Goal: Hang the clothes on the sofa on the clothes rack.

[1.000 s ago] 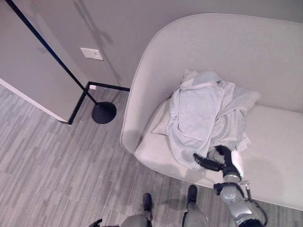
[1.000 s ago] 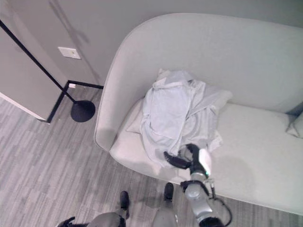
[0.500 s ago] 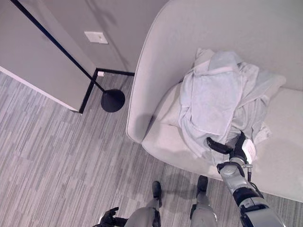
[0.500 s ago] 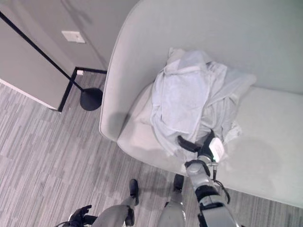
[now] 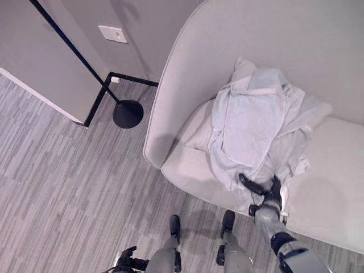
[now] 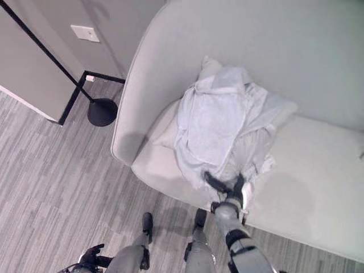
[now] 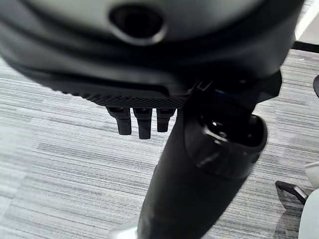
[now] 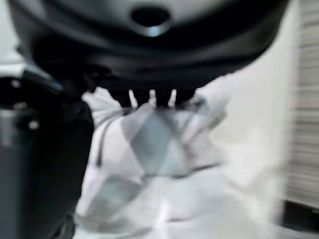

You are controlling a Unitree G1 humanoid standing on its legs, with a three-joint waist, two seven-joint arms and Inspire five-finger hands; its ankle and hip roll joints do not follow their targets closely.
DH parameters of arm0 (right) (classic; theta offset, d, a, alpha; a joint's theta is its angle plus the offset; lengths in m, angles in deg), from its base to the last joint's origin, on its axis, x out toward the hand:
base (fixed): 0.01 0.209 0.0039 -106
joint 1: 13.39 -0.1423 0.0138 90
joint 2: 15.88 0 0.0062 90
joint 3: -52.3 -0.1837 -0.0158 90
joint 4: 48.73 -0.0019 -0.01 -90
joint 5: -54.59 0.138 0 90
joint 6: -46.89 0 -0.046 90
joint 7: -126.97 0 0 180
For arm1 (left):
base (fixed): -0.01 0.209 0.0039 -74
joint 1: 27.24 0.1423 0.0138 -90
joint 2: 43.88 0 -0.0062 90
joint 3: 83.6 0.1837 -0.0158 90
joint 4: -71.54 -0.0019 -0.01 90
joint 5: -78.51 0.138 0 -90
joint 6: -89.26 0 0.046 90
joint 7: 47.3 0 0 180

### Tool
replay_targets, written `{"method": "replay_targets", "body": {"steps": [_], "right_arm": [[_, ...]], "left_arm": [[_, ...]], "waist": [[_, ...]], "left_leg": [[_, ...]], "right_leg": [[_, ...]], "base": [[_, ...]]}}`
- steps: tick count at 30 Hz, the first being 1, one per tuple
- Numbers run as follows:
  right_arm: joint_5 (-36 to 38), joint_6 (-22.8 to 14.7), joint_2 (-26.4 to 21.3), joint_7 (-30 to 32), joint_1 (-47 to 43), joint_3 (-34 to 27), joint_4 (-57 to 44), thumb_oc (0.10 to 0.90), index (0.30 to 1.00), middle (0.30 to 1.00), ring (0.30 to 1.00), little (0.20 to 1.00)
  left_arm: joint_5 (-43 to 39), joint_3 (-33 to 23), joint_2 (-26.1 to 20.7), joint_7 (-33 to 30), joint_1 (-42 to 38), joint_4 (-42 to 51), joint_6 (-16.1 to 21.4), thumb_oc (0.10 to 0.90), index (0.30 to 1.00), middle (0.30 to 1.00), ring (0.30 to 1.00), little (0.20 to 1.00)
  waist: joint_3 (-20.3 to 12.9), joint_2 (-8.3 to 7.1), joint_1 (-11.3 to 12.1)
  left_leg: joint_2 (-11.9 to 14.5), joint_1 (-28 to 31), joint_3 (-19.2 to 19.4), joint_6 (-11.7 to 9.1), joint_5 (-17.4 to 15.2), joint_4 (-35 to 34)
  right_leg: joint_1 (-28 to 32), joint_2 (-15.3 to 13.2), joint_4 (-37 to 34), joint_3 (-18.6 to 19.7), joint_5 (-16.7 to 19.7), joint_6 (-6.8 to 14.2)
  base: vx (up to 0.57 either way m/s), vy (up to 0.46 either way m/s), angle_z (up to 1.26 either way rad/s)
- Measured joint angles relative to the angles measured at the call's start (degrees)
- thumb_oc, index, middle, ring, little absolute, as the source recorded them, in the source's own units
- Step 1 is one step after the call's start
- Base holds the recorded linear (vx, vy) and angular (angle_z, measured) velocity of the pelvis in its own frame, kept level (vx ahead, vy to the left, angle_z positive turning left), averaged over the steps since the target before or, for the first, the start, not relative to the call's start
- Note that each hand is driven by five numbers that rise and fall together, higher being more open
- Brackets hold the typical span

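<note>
A pale blue garment (image 5: pixel 256 128) lies in a crumpled heap on the seat of the light grey sofa (image 5: pixel 335 187), at the sofa's left end, its upper part leaning up against the backrest. Under its left edge a pale cushion (image 5: pixel 196 136) shows on the seat.

The right hand (image 5: pixel 267 193) is coming down at the heap's lower, front edge, near the front rim of the seat. The thumb sticks out to the left, lying on the cloth; the fingers (image 5: pixel 277 185) point up into the folds. From the head views the thumb and fingers are spread apart, touching the fabric. No cloth is seen pinched between them. In the right wrist view the fingers (image 8: pixel 149 97) extend straight over the light garment (image 8: pixel 159 164).

The left hand (image 5: pixel 126 260) hangs low at the bottom of the frame, over the striped grey carpet (image 5: pixel 62 187). In its wrist view the fingers (image 7: pixel 142 119) point down at the floor, relaxed, holding nothing.

To the left of the sofa stands the black clothes rack: round base (image 5: pixel 127 114) on the carpet, thin slanted pole (image 5: pixel 74 51) rising toward the upper left. A white wall plate (image 5: pixel 112 34) sits on the grey wall behind it.
</note>
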Motion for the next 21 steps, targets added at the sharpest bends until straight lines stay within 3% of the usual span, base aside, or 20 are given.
{"method": "replay_targets", "body": {"steps": [7,9,10,12,15,17,18,20,21], "right_arm": [[2.62,0.0,0.98,0.03,-1.01,1.63,2.74,0.8,0.9,0.9,0.9,0.9],[2.79,0.29,0.12,0.07,-3.83,1.92,4.54,0.729,0.794,0.794,0.794,0.794],[2.86,0.59,-0.25,0.07,-4.4,1.93,5.03,0.728,0.792,0.792,0.792,0.792],[2.94,3.72,-1.99,0.08,-8.92,1.98,8.02,0.8,0.9,0.9,0.9,0.9],[0.46,8.2,-4.14,0.04,-12.71,3.81,11.4,0.8,0.9,0.9,0.9,0.9],[-1.4,11.55,-6.96,-0.65,-17.62,3.81,15.49,0.5,0.451,0.451,0.451,0.451],[-2.27,13.85,-8.5,-2.1,-20.39,4.51,18.11,0.4,0.3,0.3,0.3,0.3],[-4.83,18.24,-10.74,-5.35,-24.64,10.87,22.63,0.4,0.3,0.3,0.3,0.3],[-5.83,18.24,-11.03,-7.24,-24.64,11.85,22.59,0.4,0.3,0.3,0.3,0.3]], "left_arm": [[-1.65,1.74,-0.01,-1.25,-0.45,0.13,0.67,0.8,0.9,0.9,0.9,0.9],[-2.29,2.44,-0.21,-1.28,-1.08,0.13,1.38,0.8,0.9,0.9,0.9,0.9],[-2.29,2.44,-0.22,-1.28,-1.35,0.13,1.38,0.8,0.9,0.9,0.9,0.9],[-2.27,2.88,-0.47,-1.15,-2.34,0.22,1.89,0.8,0.9,0.9,0.9,0.9],[-2.2,2.86,-0.5,-0.95,-2.28,0.27,2.47,0.8,0.9,0.9,0.9,0.9],[-1.89,2.99,-0.45,0.53,-2.21,0.67,2.44,0.8,0.9,0.9,0.9,0.9],[-0.83,3.07,-0.56,1.24,-2.12,1.61,2.54,0.8,0.9,0.9,0.9,0.9],[2.1,3.61,-0.86,2.8,-0.88,4.72,2.67,0.8,0.9,0.9,0.9,0.9],[2.64,3.58,-1.08,3.3,-0.15,5.05,2.59,0.8,0.9,0.9,0.9,0.9]], "waist": [[0.03,0.04,0.16],[0.46,0.68,0.3],[0.46,0.68,0.41],[0.55,0.81,0.52],[0.7,1.12,2.15],[1.37,2.6,3.39],[1.59,3.59,4.64],[1.46,5.86,7.08],[1.45,5.94,7.19]], "left_leg": [[-0.05,-1.67,-0.53,-0.28,0.31,0.01],[-0.04,-2.88,-0.66,-0.37,0.59,0.01],[-0.04,-3.23,-0.69,-0.35,0.7,0.01],[0.0,-4.77,-1.01,-0.66,0.86,-0.06],[0.45,-4.91,-0.72,-0.47,0.69,-0.28],[0.63,-4.87,-0.63,-0.45,0.73,-0.27],[0.62,-4.82,-0.61,-0.45,0.76,-0.28],[0.82,-4.75,-0.82,-0.45,0.75,-0.19],[0.96,-4.75,-0.84,-0.24,1.01,0.0]], "right_leg": [[-1.38,-0.04,0.0,-0.35,0.04,-0.05],[-2.5,-0.06,-0.02,-0.39,0.06,0.03],[-2.8,-0.06,-0.02,-0.4,0.08,0.06],[-4.32,-0.08,-0.08,-0.57,0.22,0.05],[-4.72,0.29,-0.42,-0.45,0.38,-0.01],[-4.73,0.46,-0.42,-0.47,0.59,-0.27],[-4.7,0.45,-0.44,-0.54,0.7,-0.4],[-4.45,0.6,-0.44,-1.16,0.78,-0.3],[-4.46,0.77,-0.43,-1.19,0.8,-0.74]], "base": [[-0.05,0.012,0.03],[-0.05,-0.032,0.02],[-0.02,-0.038,0.05],[0.01,-0.037,0.02],[0.03,-0.028,-0.09],[0.05,-0.017,-0.04],[0.03,-0.012,-0.03],[0.02,-0.005,0.05],[0.0,0.0,0.0]]}}
